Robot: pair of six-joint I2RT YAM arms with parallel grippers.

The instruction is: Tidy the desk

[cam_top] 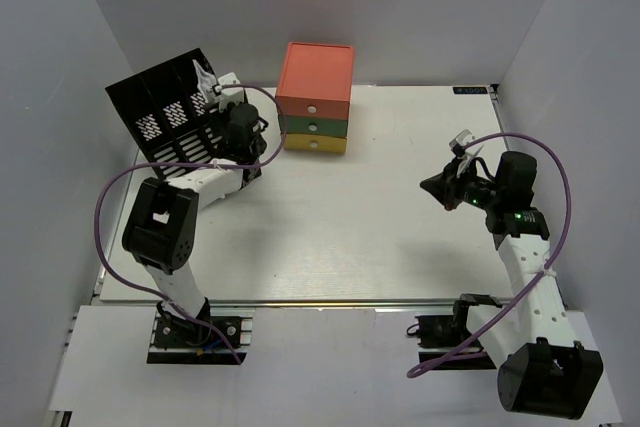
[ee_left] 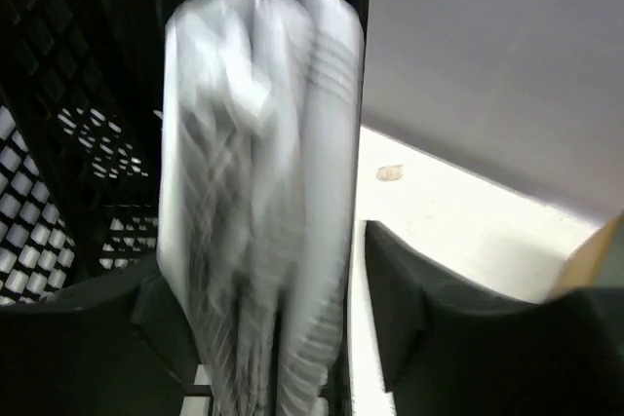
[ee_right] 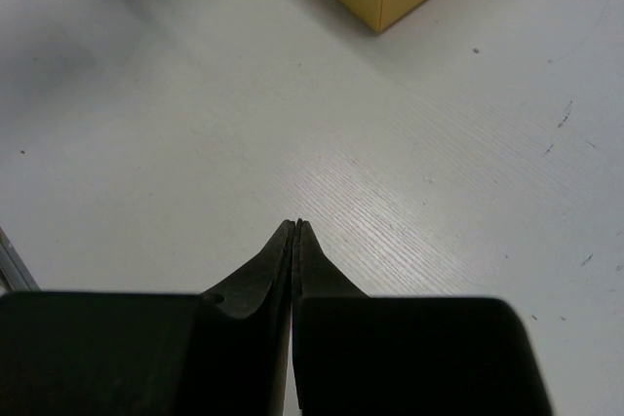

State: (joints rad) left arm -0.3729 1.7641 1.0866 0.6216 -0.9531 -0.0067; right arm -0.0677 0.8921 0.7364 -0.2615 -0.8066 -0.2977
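Paper bundle: heavily blurred in the left wrist view. Pale sheets with faint grey lines, no print legible, lower end cut off by the frame. It stands upright in the black mesh organizer, on the left-arm side of the drawer unit.
Left pincer: one dark finger stands on each side of the paper bundle. Whether they clamp it or only flank it cannot be told.
Black mesh organizer: perforated black walls with upright dividers. Its base is hidden behind the left arm. It sits near the drawer unit, on that unit's left-arm side.
Drawer unit: a box of three tiers, orange over green over yellow, with a small round pale spot on each front. The right wrist view shows only a cropped corner of it.
Right pincer: matte black tapered fingers pressed together tip to tip, nothing between them. It hangs over bare tabletop, well apart from the drawer unit on its right-arm side.
Tabletop: a flat white rectangle with a fine wood-grain texture and small dark specks. It carries the drawer unit at its far edge. The metal rail runs along the edge opposite the drawer unit.
Cables: purple, round, looped beside each arm.
Speck: a small tan mark on the tabletop, too blurred to identify.
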